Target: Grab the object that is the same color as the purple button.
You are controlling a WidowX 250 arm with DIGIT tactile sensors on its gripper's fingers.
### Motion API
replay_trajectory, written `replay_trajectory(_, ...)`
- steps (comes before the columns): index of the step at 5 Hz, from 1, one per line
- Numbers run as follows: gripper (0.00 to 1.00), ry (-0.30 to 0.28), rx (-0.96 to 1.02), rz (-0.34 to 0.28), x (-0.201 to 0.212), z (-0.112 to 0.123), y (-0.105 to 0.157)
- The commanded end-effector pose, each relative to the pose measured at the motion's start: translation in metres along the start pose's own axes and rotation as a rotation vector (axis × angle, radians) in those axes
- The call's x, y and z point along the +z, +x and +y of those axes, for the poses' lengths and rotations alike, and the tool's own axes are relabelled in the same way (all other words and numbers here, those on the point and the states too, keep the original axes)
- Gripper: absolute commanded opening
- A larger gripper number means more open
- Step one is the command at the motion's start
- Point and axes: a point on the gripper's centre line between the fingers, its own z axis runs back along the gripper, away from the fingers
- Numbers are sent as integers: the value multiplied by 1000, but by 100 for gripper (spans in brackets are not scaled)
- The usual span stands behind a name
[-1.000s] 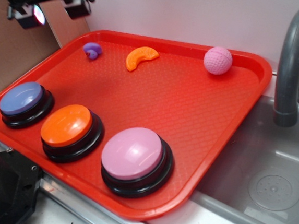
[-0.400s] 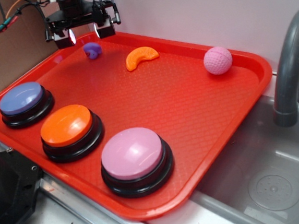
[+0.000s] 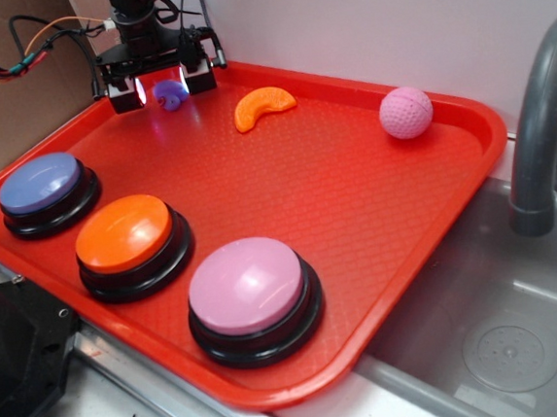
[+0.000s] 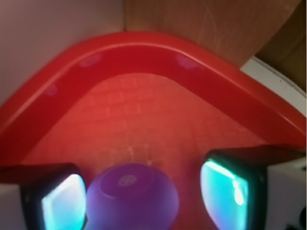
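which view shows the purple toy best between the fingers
The wrist view: the purple toy fills the gap between both fingers. The exterior view shows it small, partly hidden by the open gripper.

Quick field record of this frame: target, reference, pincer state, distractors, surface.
target: small purple toy piece, far-left corner of the tray
reference: blue-purple button, left edge of the tray, black base
pincer: open, one finger either side of the target, not closed on it
wrist view: target sits between the fingers
distractors: orange crescent, pink dimpled ball, orange button, pink-lilac button
surface: red tray, next to a sink
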Motion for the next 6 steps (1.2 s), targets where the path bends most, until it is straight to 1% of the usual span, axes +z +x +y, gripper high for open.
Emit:
replay_trajectory(1, 0, -38, 30, -59, 22, 10, 15)
replay_trajectory(2, 0, -38, -110, -50, 44, 0, 12)
replay_trajectory(3, 0, -106, -353, -13, 90, -19, -5)
replay_trajectory(4, 0, -146, -501, 14, 141, -27, -35)
replay_trajectory(5, 0, -158, -601, 129, 171, -21, -54)
replay_trajectory(6, 0, -183, -600, 148, 197, -9, -69)
